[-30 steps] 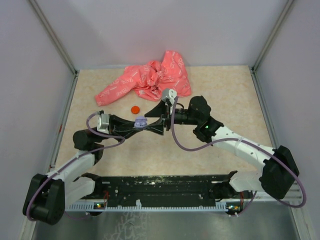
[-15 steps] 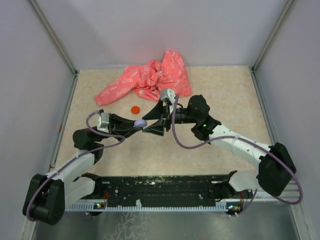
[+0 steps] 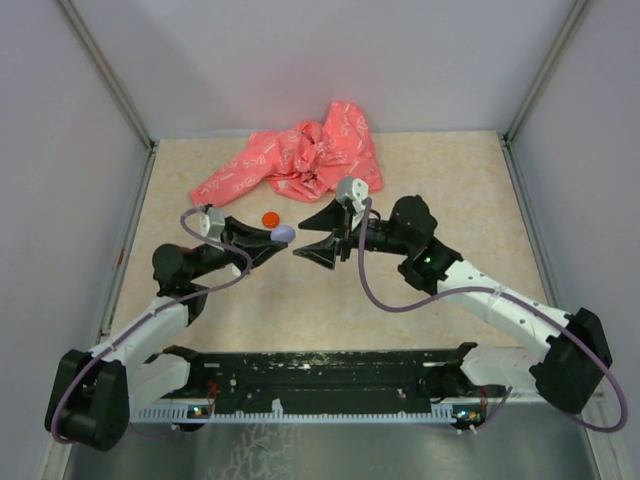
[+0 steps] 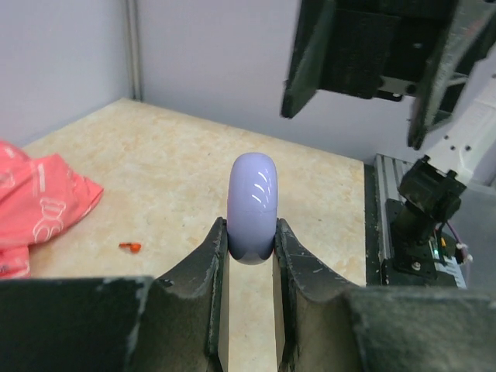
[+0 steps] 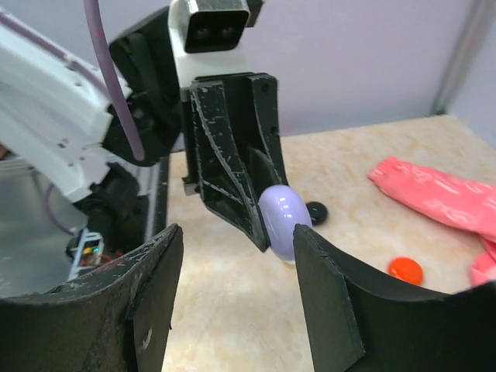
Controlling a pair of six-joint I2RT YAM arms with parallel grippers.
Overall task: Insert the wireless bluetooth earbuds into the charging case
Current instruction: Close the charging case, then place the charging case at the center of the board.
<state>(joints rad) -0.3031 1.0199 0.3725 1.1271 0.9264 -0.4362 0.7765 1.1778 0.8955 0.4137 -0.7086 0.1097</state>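
1 lavender charging case, 1 orange-red disc (image 3: 270, 218), 1 cloth (image 3: 300, 160).

Stretched inward from either side, almost tip to tip, with the left gripper (image 3: 272, 240) pinched tight on a lavender charging case and the right gripper (image 3: 300, 237) spread wide, facing it, just apart.

The left gripper (image 3: 277, 238), clamped on a lavender charging case, and the wide-spread right gripper (image 3: 299, 236) faced each other above mid-table with only a narrow gap between them. Just behind the left one lay an orange-red disc, near the cloth (image 3: 300, 160) bunched at the back. The table (image 3: 460, 190) lay open at far right and far left.
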